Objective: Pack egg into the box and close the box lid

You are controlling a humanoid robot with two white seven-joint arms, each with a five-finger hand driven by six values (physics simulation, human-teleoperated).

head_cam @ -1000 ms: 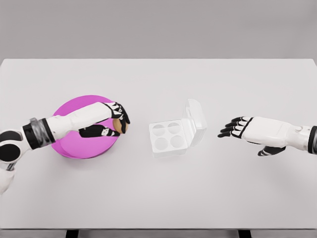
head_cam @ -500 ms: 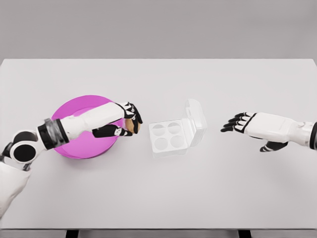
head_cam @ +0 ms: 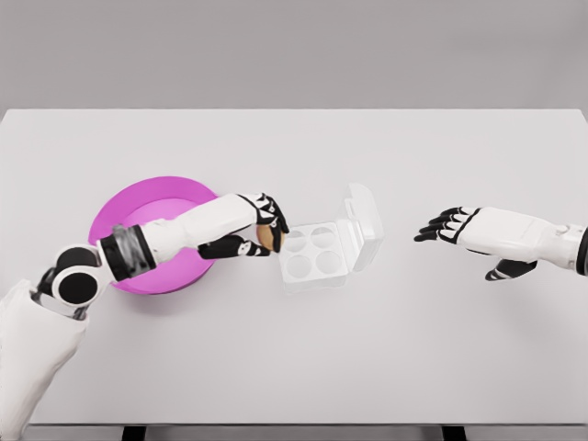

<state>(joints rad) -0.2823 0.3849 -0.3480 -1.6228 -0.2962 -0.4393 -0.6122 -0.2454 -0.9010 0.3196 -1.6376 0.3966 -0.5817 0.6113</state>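
Note:
My left hand (head_cam: 264, 230) is shut on a brown egg (head_cam: 267, 237) and holds it just left of the egg box (head_cam: 315, 254), past the plate's right rim. The box is a clear plastic tray with several round cups, all bare, and its lid (head_cam: 364, 218) stands open on the right side. The magenta plate (head_cam: 140, 213) lies under my left forearm. My right hand (head_cam: 447, 227) hovers open to the right of the box, fingers pointing toward the lid and apart from it.
The white table (head_cam: 294, 349) spans the view, its front edge near the bottom of the picture. A grey wall stands behind the far edge.
My left hand has carried the egg rightward off the plate to the box's left edge. The right hand has drifted slightly right and up.

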